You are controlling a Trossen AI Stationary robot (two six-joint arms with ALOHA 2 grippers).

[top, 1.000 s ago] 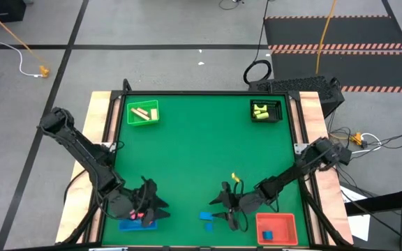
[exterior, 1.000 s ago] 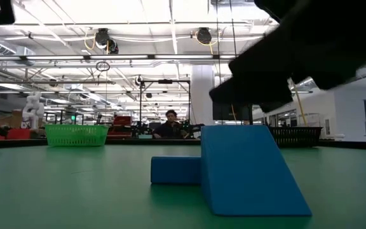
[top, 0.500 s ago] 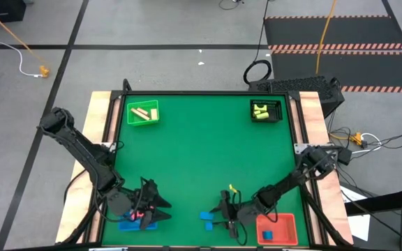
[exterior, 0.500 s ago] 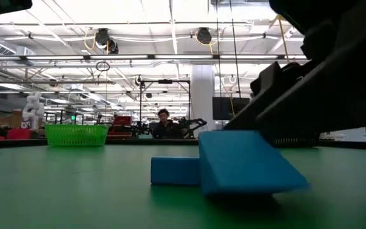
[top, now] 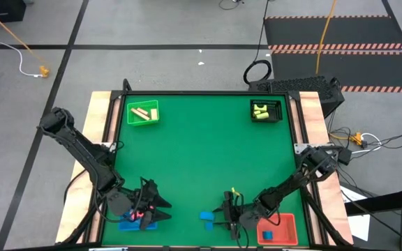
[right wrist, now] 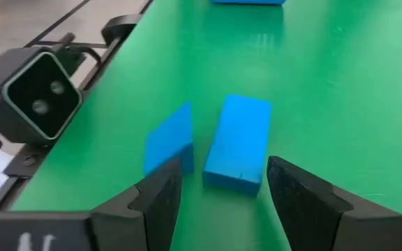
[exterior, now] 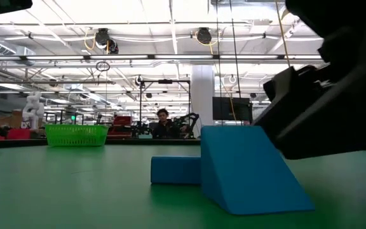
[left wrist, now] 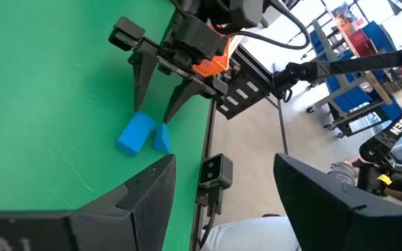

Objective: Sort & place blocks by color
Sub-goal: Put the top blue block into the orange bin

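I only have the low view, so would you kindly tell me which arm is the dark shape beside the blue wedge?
Observer: The high view shows it is the right gripper.
Operator: Are its fingers open?
Observer: Yes. In the right wrist view its fingers stand apart, with the blue bar just ahead between them.
Operator: Where is the left arm?
Observer: The left gripper is at the blue tray, near the table's front left corner.

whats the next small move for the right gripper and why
Probably ease the right gripper forward and close on the blue bar block. Its fingers are open, and the bar lies flat on the green table just ahead of them, beside the blue wedge block.
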